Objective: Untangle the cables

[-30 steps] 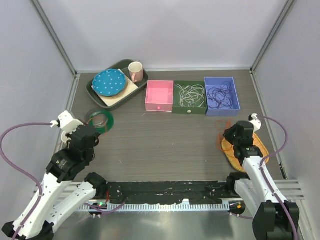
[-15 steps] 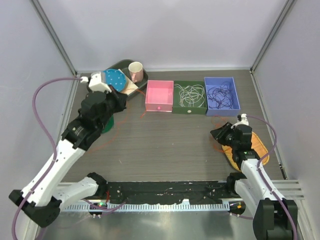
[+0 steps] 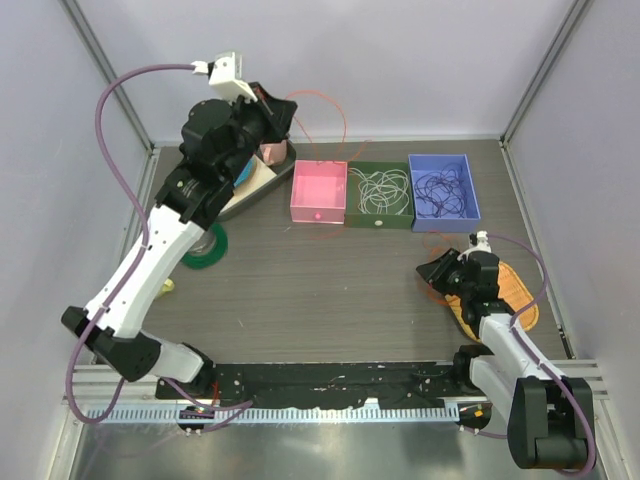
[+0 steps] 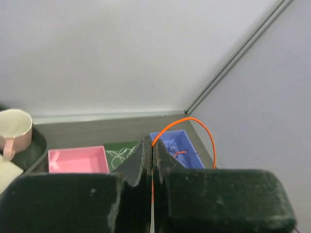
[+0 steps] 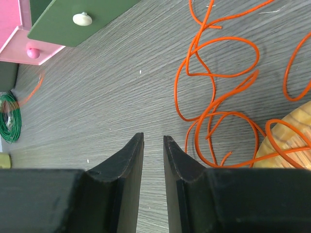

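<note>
My left gripper [image 3: 281,110] is raised high over the back left and is shut on a red-orange cable [image 3: 343,128]. The cable arcs from the jaws down past the pink box [image 3: 319,190]. In the left wrist view the fingers [image 4: 152,142] pinch that cable [image 4: 195,121]. More red-orange cable loops [image 5: 218,82] lie on the table by the woven mat [image 3: 505,300]. My right gripper [image 3: 432,270] is low beside them, open and empty [image 5: 153,138]. White cables [image 3: 380,190] lie in the green box and dark purple cables [image 3: 442,192] in the blue box. A green coil [image 3: 205,247] lies at the left.
A dark tray [image 3: 240,200] with a blue plate and a pink cup [image 3: 272,152] sits at the back left, partly behind my left arm. The three boxes stand in a row at the back. Grey walls close in the left, back and right sides.
My left arm has swung up and toward the back from low over the green coil, lifting the red-orange cable. My right gripper has edged left and lower, toward the loops.
</note>
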You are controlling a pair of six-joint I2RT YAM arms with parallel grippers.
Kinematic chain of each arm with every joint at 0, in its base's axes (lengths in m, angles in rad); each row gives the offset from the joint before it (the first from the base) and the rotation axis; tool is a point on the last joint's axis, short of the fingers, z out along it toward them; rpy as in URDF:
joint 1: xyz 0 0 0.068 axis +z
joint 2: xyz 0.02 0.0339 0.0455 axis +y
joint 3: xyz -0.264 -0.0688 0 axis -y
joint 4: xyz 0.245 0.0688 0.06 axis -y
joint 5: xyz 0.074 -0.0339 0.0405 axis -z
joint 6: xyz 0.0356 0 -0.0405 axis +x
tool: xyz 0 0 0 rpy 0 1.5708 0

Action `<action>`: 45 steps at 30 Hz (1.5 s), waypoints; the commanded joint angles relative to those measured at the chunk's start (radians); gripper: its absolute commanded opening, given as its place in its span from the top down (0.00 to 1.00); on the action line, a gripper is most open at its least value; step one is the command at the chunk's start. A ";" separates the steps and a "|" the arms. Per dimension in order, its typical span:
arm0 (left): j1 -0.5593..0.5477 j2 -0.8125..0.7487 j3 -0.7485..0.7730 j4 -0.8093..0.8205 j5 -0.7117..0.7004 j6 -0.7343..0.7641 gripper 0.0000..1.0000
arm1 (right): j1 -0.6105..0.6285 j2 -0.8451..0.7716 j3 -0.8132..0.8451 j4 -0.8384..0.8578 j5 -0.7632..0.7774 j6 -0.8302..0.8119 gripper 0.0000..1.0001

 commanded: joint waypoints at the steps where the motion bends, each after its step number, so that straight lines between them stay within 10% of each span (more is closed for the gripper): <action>1: 0.004 0.070 0.149 0.064 0.042 0.046 1.00 | -0.001 -0.017 -0.005 0.061 -0.006 0.005 0.71; 24: 0.004 0.453 0.646 0.101 -0.125 0.198 1.00 | -0.001 -0.043 -0.017 0.066 0.017 0.002 0.71; 45: 0.039 0.503 0.493 0.238 -0.225 0.286 1.00 | -0.001 -0.029 -0.014 0.055 0.036 -0.011 0.71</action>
